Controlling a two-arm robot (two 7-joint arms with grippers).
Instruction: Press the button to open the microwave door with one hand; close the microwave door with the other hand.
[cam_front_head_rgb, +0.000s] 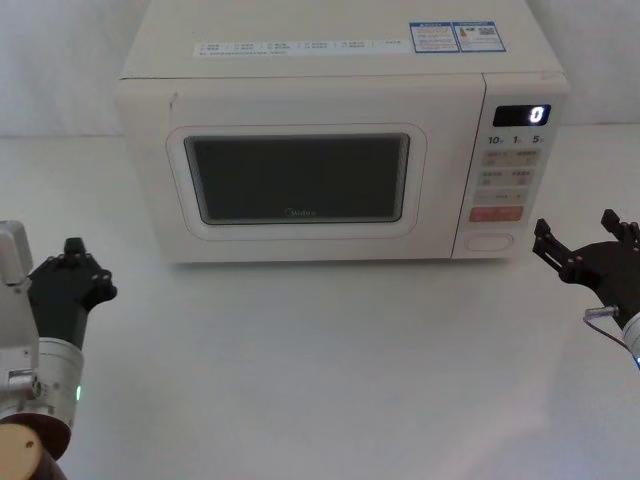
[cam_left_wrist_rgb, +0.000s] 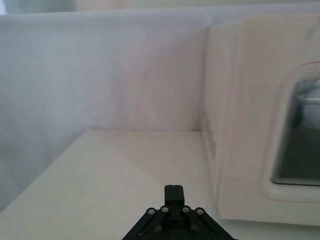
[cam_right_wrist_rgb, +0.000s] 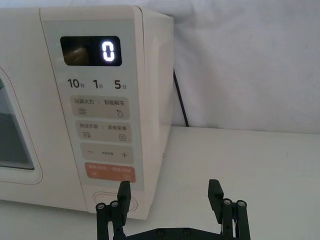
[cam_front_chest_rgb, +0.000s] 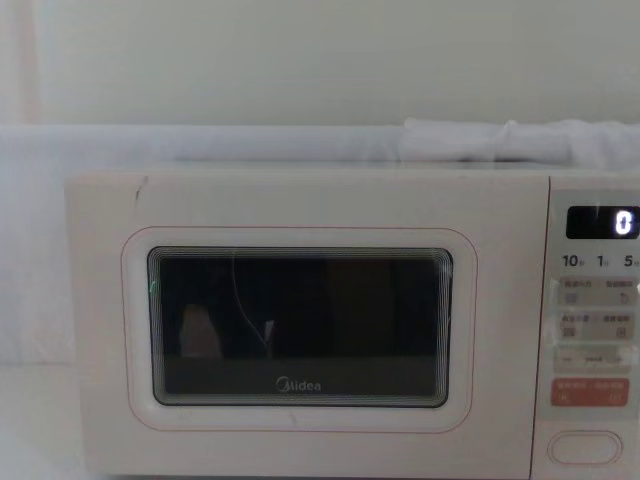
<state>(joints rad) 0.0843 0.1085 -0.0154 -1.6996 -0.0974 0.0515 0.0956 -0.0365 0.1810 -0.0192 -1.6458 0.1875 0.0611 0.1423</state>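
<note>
One end effector (cam_right_wrist_rgb: 170, 192) partly hides button (cam_right_wrist_rgb: 111, 202).

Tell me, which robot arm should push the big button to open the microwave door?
The right one, probably. The right gripper hangs open just beside the button at the panel's bottom corner. The left gripper waits far off, past the shut door; it looks better placed to close it later.

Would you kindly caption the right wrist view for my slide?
Open right pincer faces the microwave's cream button, door shut.
</note>
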